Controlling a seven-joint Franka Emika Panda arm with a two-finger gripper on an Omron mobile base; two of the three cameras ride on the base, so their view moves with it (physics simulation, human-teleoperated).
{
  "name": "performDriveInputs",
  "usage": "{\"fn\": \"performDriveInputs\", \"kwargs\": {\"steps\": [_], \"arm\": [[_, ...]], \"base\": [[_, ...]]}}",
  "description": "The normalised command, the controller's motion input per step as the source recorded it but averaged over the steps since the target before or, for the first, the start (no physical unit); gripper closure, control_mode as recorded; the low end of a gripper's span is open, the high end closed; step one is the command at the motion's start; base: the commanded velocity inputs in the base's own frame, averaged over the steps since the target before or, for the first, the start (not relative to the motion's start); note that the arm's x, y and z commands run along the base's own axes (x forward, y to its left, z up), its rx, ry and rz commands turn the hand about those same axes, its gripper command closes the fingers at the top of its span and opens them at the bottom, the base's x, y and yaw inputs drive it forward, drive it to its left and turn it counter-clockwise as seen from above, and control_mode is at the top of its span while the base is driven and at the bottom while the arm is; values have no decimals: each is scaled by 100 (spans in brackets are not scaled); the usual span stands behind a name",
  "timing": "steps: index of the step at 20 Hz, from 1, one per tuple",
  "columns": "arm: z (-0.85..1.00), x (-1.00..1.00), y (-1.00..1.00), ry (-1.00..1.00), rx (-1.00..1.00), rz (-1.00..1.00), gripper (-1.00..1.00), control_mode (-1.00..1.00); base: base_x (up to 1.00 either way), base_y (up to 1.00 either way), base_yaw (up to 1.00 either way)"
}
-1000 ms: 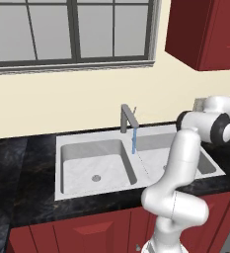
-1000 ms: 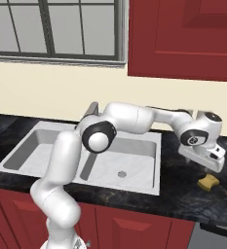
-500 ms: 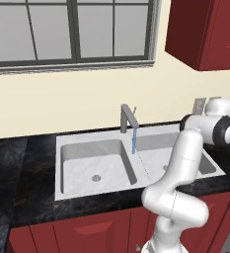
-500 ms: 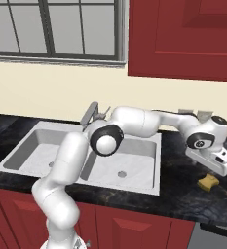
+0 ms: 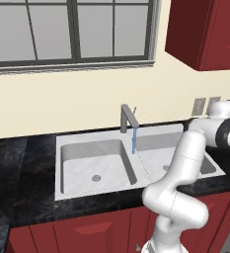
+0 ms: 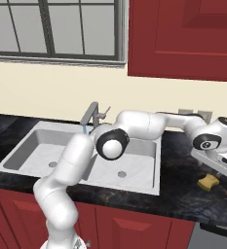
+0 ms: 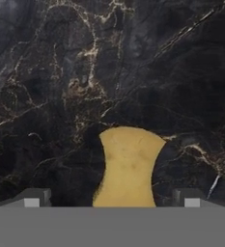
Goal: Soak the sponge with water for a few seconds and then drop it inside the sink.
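Hovering over the sponge (image 7: pixel 128 166) | your gripper (image 7: pixel 111 198) is spread, holding nothing | sponge lies on black counter (image 6: pixel 183 189) right of the sink (image 6: pixel 134 168), centred between fingertips, long axis crossing their line

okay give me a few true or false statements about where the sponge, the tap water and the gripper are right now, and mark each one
1. The sponge lies on the dark counter, right of the sink. True.
2. Water runs from the tap. True.
3. The sponge is in a basin. False: it is on the counter.
4. The gripper is clamped on the sponge. False: its fingers stand open on either side.
5. The tap is off. False: a blue stream falls.
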Motion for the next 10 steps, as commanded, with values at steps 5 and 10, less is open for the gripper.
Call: {"fn": "performDriveInputs", "kwargs": {"steps": [5,10], "arm": [[0,0,-11,0,0,0,-100,-100],[-7,0,-2,0,0,0,-100,-100]], "base": [[0,0,0],[0,0,0]]}}
